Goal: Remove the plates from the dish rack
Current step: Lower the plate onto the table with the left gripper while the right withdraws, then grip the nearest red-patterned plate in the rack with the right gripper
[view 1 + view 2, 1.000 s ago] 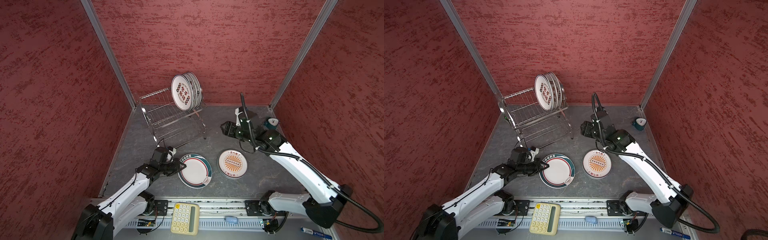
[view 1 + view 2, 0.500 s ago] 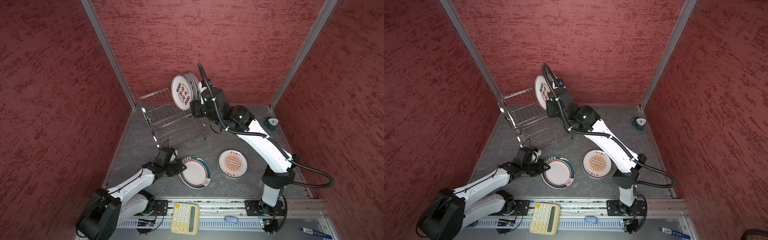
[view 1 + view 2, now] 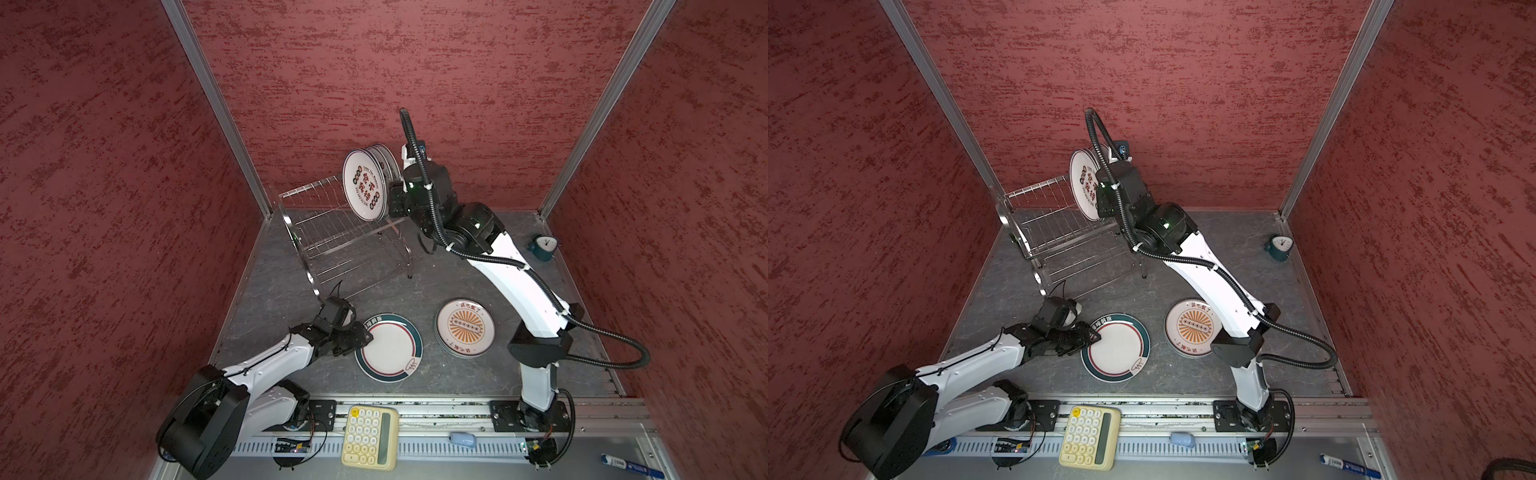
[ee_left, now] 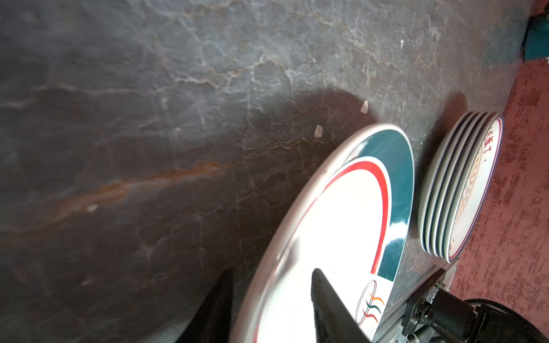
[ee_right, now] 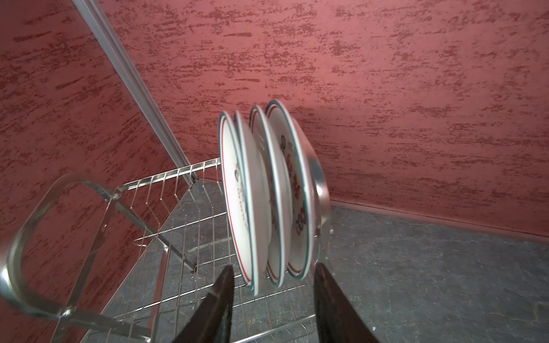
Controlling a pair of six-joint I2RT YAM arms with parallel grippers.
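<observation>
Rough red walls (image 3: 415, 83), dark grey stone table (image 3: 274, 307): left gripper (image 4: 271, 273) gapes around a flat teal-rimmed white plate (image 3: 390, 347), right gripper (image 5: 273, 267) gapes before standing white plates (image 3: 365, 191) in a shiny wire rack (image 3: 332, 232).

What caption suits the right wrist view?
Open right hand at the lower edges of upright plates on the dish rack.

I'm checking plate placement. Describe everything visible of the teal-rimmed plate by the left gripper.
The teal-rimmed plate is round and glossy: white centre, thin red ring, wide teal band, with lettering and a small logo at the edge. It lies face up on the grey table, apart from the plate stack beside it. The open left gripper straddles its rim.
</observation>
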